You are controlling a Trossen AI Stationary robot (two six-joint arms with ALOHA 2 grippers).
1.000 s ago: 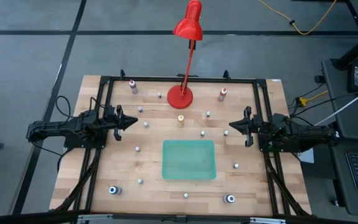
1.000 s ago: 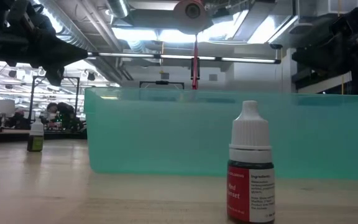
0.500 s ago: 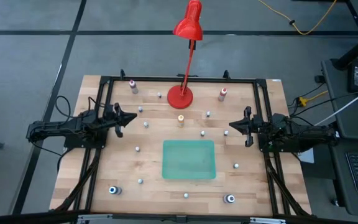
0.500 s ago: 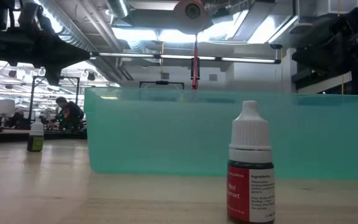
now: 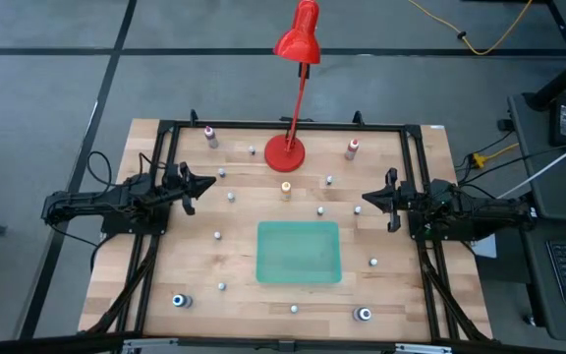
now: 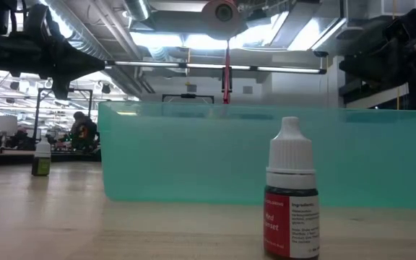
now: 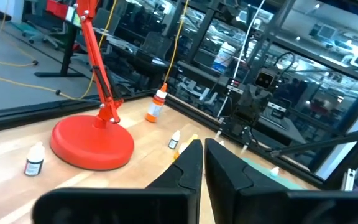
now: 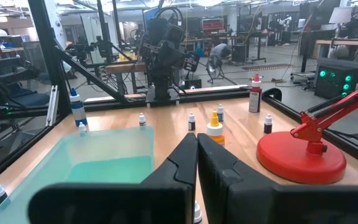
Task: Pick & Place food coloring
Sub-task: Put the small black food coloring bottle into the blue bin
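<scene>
Arms hover at opposite table edges, left gripper [image 5: 210,184] and right gripper [image 5: 362,200] clenched, empty.

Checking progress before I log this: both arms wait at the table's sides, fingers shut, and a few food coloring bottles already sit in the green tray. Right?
Not quite. The high view shows the green tray holding no bottles; the food coloring bottles stand scattered on the table around it. The rest holds: the left gripper and right gripper wait at the sides with fingers shut.
</scene>
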